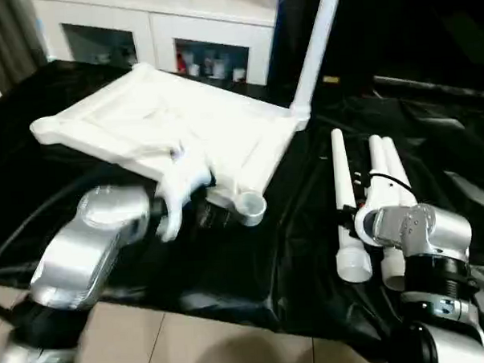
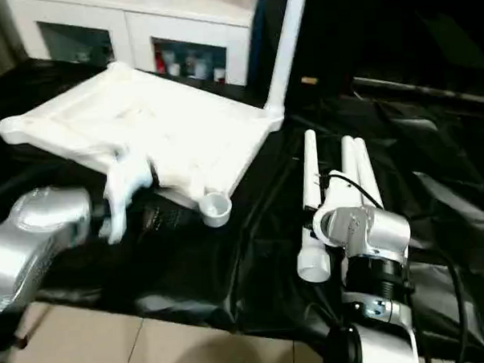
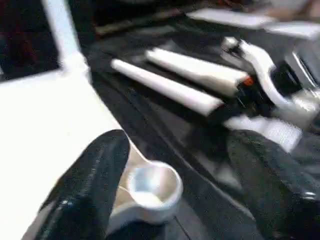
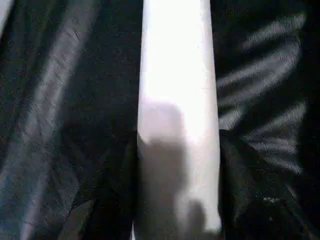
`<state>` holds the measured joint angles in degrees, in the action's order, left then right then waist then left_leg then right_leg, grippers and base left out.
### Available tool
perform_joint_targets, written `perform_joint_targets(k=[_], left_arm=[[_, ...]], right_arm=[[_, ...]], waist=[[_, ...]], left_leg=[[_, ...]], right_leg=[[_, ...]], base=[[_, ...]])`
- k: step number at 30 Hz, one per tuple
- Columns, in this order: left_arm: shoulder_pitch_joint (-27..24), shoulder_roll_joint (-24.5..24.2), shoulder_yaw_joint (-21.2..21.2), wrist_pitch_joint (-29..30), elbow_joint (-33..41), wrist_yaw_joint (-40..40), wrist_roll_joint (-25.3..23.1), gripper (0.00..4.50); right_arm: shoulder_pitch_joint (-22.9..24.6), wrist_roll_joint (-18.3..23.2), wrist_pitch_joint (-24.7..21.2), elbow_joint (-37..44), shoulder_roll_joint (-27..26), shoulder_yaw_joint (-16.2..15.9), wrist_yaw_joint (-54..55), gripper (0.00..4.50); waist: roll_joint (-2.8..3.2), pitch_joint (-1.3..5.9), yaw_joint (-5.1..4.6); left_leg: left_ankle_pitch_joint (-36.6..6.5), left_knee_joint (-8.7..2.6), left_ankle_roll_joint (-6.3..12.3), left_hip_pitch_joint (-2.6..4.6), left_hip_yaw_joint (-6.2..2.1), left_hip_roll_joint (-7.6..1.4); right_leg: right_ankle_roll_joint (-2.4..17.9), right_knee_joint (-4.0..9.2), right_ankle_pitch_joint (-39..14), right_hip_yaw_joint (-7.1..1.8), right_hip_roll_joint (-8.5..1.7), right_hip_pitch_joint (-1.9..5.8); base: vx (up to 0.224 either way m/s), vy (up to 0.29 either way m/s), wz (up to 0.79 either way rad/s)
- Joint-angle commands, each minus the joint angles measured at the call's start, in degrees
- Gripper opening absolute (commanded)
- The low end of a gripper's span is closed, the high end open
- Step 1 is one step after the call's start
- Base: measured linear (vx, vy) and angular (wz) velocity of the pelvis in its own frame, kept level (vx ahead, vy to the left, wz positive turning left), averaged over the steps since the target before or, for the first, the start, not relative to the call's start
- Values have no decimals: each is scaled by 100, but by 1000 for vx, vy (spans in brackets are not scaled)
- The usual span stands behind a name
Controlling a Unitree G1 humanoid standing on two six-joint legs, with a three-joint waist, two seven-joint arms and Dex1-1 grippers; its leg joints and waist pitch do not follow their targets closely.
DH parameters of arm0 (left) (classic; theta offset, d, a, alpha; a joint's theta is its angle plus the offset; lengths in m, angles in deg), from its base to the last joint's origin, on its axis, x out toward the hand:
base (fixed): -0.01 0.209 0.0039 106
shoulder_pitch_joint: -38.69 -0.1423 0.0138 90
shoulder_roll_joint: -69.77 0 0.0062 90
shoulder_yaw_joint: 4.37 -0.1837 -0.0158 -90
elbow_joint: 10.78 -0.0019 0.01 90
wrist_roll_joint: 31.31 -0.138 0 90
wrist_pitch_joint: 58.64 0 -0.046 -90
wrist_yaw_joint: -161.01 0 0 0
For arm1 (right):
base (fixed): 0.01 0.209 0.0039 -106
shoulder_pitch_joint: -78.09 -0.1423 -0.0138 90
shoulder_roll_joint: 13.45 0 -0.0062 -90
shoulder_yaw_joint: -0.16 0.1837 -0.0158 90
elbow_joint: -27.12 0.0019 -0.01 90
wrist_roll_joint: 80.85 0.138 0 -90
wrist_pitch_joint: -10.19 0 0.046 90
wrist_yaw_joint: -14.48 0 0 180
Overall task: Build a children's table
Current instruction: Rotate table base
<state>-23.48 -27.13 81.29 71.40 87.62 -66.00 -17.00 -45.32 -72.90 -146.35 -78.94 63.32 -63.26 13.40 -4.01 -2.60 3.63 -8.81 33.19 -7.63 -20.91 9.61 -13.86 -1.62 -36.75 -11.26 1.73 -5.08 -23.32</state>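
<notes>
The children's table top (image 1: 167,120) lies white and upside down on the black cloth, ribbed side up. One leg (image 1: 316,41) stands upright in its far right corner. The near right corner socket (image 1: 249,207) holds nothing. Three more legs (image 1: 343,201) lie side by side on the cloth to the right. My left gripper (image 3: 177,142) is open at the top's near edge, its black fingers (image 3: 95,185) wide on either side of that socket. Over the lying legs, my right gripper (image 4: 178,137) is shut on one leg (image 4: 177,75), a dark finger pressed to each side.
A white cabinet (image 1: 179,27) with glass doors stands behind the table top. The black cloth (image 1: 254,269) ends near me, with tiled floor (image 1: 193,344) in front of it. A cable (image 1: 386,179) crosses the lying legs.
</notes>
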Motion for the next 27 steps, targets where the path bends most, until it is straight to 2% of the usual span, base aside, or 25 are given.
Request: perform_joint_targets(k=[1, 3, 4, 5, 7, 8, 9, 10, 12, 13, 14, 15, 16, 18, 19, 20, 22, 24, 26, 27], left_arm=[[204, 239, 218, 142, -298, 444, 61, 398], [314, 393, 328, 167, -418, 599, 101, 422], [452, 589, 481, 299, -519, 765, 210, 431], [452, 589, 481, 299, -519, 765, 210, 431], [686, 899, 758, 487, -680, 1019, 459, 447], [842, 1074, 936, 695, -770, 1141, 670, 447], [1012, 1225, 1100, 910, -869, 1234, 866, 450], [1225, 1393, 1271, 1118, -980, 1294, 1123, 450], [1387, 1518, 1386, 1249, -1061, 1338, 1301, 450], [1599, 1675, 1519, 1367, -1183, 1428, 1469, 450], [1715, 1750, 1564, 1394, -1259, 1484, 1513, 450], [1786, 1791, 1582, 1398, -1308, 1517, 1528, 450], [2048, 1906, 1599, 1400, -1500, 1598, 1542, 450], [2202, 1988, 1582, 1368, -1643, 1624, 1548, 450], [2221, 2009, 1587, 1372, -1667, 1637, 1555, 450], [2307, 2110, 1622, 1418, -1746, 1720, 1609, 450], [2343, 2156, 1633, 1432, -1770, 1761, 1627, 450], [2413, 2251, 1701, 1515, -1795, 1808, 1745, 450], [2420, 2259, 1659, 1566, -1784, 1857, 1757, 450], [2394, 2274, 1662, 1611, -1801, 1916, 1762, 450]], right_arm=[[-45, 89, 608, 203, 11, 26, 16, 183], [-21, 167, 881, 404, -64, 80, 28, 183], [-50, 303, 1174, 577, -172, 251, 54, 183], [-50, 303, 1174, 577, -172, 251, 54, 183], [-101, 571, 1459, 817, -272, 352, -218, 183], [-117, 770, 1587, 973, -315, 366, -478, 183], [-112, 965, 1690, 1172, -347, 315, -794, 183], [-35, 1163, 1804, 1463, -321, 101, -1255, 183], [36, 1299, 1878, 1676, -275, -85, -1602, 183], [182, 1447, 1923, 1902, -154, -383, -2033, 183], [287, 1480, 1936, 2014, -50, -568, -2255, 183], [356, 1482, 1949, 2080, 24, -689, -2388, 183], [621, 1643, 1889, 2369, 312, -1025, -2924, 183], [740, 1745, 1915, 2521, 496, -1156, -3263, 183], [739, 1775, 1900, 2534, 510, -1154, -3301, 183], [737, 1917, 1834, 2625, 550, -1177, -3469, 182], [734, 1974, 1798, 2671, 562, -1210, -3546, 182], [813, 1911, 1872, 2755, 594, -1470, -3697, 182], [909, 1856, 2002, 2797, 628, -1760, -3821, 182], [962, 1803, 2118, 2777, 638, -1943, -3879, 182]], waist=[[75, 366, 21], [62, 376, 35], [43, 392, 46], [40, 396, 45], [54, 396, 41], [42, 400, 61], [6, 397, 70], [-59, 401, 78], [-54, 407, 121], [-91, 395, 122], [-90, 386, 153], [-117, 376, 192], [-147, 374, 222], [-114, 366, 254], [-140, 361, 254], [-123, 382, 288], [-142, 372, 297], [-179, 367, 320], [-165, 360, 338], [-179, 358, 345]], left_leg=[[-1197, -337, -421, 60, 134, 197], [-1097, -336, -391, 50, 135, 199], [-912, -321, -330, 34, 140, 206], [-869, -319, -304, 33, 142, 203], [-839, -317, -254, 31, 145, 209], [-803, -313, -224, 35, 138, 208], [-782, -313, -164, 22, 139, 207], [-803, -289, -85, 14, 163, 216], [-583, -289, 31, -6, 141, 206], [-553, -290, 57, -12, 150, 204], [-562, -286, 87, -2, 152, 203], [-571, -287, 109, 1, 155, 202], [-622, -294, 114, 10, 150, 192], [-689, -311, 75, 35, 136, 175], [-736, -313, 63, 34, 141, 174], [-756, -313, 10, 39, 130, 169], [-744, -314, 6, 31, 137, 171], [-793, -314, 2, 25, 138, 172], [-838, -326, -36, 15, 130, 164], [-862, -327, -41, 16, 132, 164]], right_leg=[[598, 465, -1049, -91, -46, 225], [610, 451, -928, -91, -49, 242], [662, 418, -660, -92, -50, 261], [681, 412, -583, -93, -49, 264], [721, 397, -440, -91, -29, 269], [759, 403, -365, -82, -35, 280], [807, 387, -311, -82, -40, 295], [849, 388, -278, -85, -33, 305], [885, 370, -66, -82, -49, 326], [884, 378, -30, -78, -39, 321], [888, 381, -31, -81, -42, 323], [857, 399, -64, -84, -45, 323], [818, 415, -130, -84, -49, 329], [793, 429, -181, -77, -59, 306], [802, 442, -242, -74, -58, 297], [863, 431, -279, -68, -73, 311], [896, 439, -216, -68, -64, 302], [900, 445, -316, -62, -80, 309], [872, 465, -471, -56, -102, 310], [846, 477, -546, -54, -106, 303]], base=[[0, 0, 0], [0, 0, 0], [0, 0, 0], [0, 0, 0], [0, 0, 0], [0, 0, 0], [0, 0, 0], [0, 0, 0], [0, 0, 0], [0, 0, 0], [0, 0, 0], [0, 0, 0], [0, 0, 0], [0, 0, 0], [0, 0, 0], [0, 0, 0], [0, 0, 0], [0, 0, 0], [0, 0, 0], [0, 0, 0]])
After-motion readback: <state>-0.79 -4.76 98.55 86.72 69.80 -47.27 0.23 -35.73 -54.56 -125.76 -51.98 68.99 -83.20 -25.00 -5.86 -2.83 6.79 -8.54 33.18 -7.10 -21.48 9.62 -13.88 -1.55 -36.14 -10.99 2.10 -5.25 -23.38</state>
